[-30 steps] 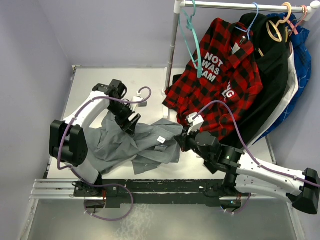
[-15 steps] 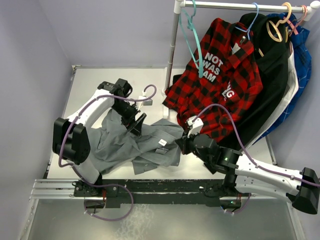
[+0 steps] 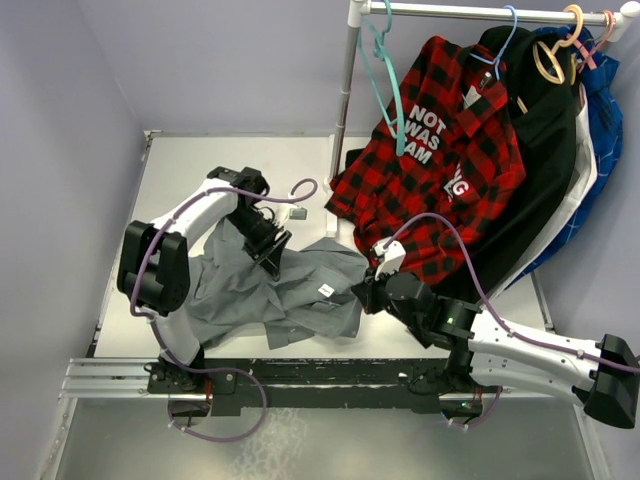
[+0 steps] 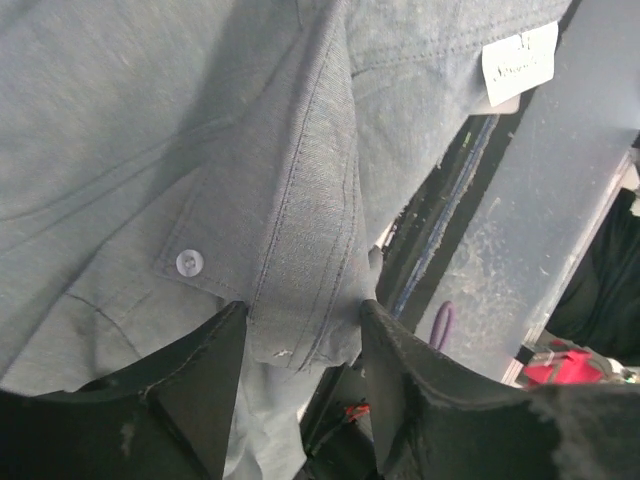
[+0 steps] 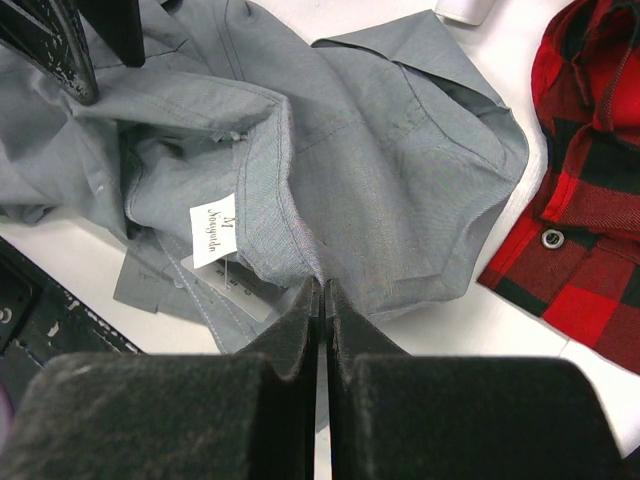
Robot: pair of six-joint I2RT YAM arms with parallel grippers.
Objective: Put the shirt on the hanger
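The grey shirt [image 3: 240, 295] lies crumpled on the table, its white neck label [image 3: 325, 290] facing up. My left gripper [image 3: 270, 250] is over the shirt's upper middle. In the left wrist view its jaws [image 4: 298, 345] stand apart, with the buttoned front strip of the shirt [image 4: 150, 150] between them. My right gripper [image 3: 362, 296] is at the shirt's right edge. In the right wrist view it [image 5: 321, 290] is pinched shut on a fold of the shirt [image 5: 380, 150] just right of the label [image 5: 213, 230]. The teal hanger [image 3: 383, 90] hangs bare on the rack at the back.
A red-and-black plaid shirt [image 3: 440, 150] hangs on the rack and drapes down to the table beside my right gripper, and also shows in the right wrist view [image 5: 590, 200]. Dark and blue garments [image 3: 560, 150] hang further right. The rack's white pole [image 3: 347, 90] stands behind the shirt.
My left gripper has moved right and nearer across the shirt. My right gripper has shifted slightly nearer, and the collar and label have moved with it.
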